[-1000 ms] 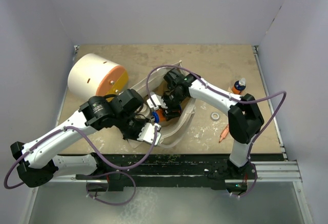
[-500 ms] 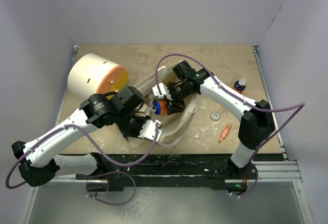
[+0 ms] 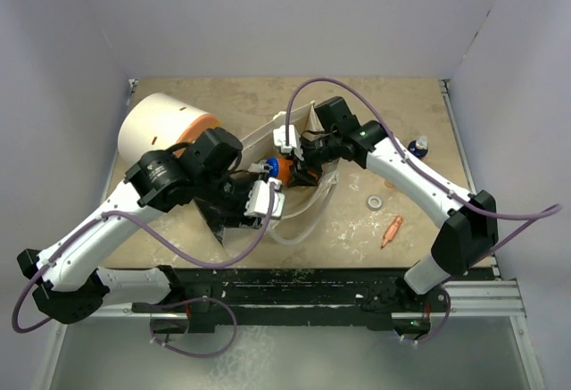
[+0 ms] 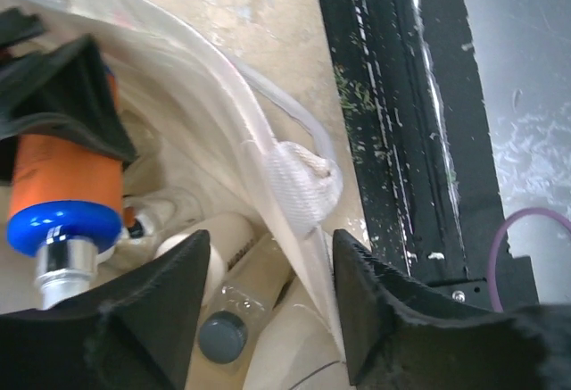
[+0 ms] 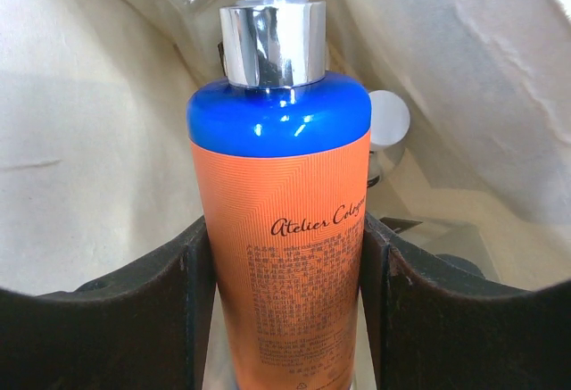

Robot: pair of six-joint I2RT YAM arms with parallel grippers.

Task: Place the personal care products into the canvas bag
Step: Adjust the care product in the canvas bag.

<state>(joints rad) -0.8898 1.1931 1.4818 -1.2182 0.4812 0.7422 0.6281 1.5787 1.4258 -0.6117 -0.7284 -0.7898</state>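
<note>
The orange bottle [image 5: 278,229] with a blue shoulder and silver collar is clamped between my right gripper's [image 5: 285,305] black fingers, on its side at the mouth of the canvas bag [image 5: 80,140]. From above, that orange bottle [image 3: 280,170] hangs in the mouth of the canvas bag [image 3: 308,216]. My left gripper [image 4: 272,310] is open, with the bag's rim and a handle loop [image 4: 302,178] loose between its jaws. Inside lie a clear bottle with a dark cap [image 4: 225,332] and a white bottle [image 4: 219,240]. A small orange bottle with a dark top [image 3: 415,148] stands on the table at the right.
The big white drum with an orange end [image 3: 166,132] lies at the back left, close to my left arm. A small metal ring [image 3: 375,202] and a thin orange stick [image 3: 391,230] lie on the table right of the bag. The table's black front rail [image 4: 401,140] runs just beside the bag.
My left gripper has opened and let go of the bag's rim. My right arm has lifted the orange bottle, still over the bag's mouth.
</note>
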